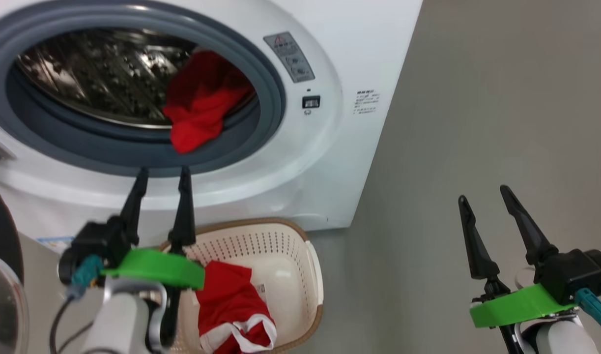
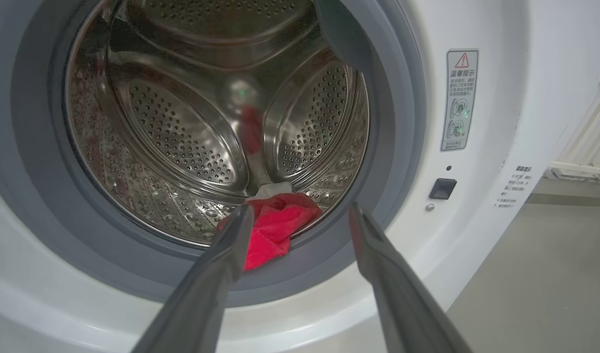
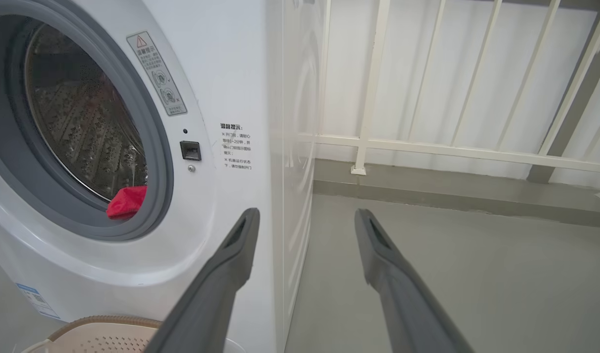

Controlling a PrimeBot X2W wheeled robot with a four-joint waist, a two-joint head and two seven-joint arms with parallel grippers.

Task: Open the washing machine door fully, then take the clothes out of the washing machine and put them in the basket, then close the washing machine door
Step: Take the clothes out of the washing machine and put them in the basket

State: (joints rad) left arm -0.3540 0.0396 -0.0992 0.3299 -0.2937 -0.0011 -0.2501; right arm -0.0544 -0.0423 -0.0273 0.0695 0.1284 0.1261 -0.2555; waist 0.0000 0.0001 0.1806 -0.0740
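My left claw (image 1: 163,169) hangs spread wide and pinches nothing, its tips aimed at the lower grey rubber ring (image 2: 35,147) of the big white front-loading washing machine (image 1: 329,162). Just ahead of them a bright red soft garment (image 2: 275,228) droops over the lip of the perforated steel drum (image 2: 182,132) (a scrap of white cloth (image 2: 275,189) peeks out behind it). Under that claw sits the small cream perforated plastic basket (image 1: 300,246), holding a red garment with white trim (image 1: 231,305). My right claw (image 1: 483,193) is also spread and empty, over the grey floor (image 1: 501,98) beside the machine.
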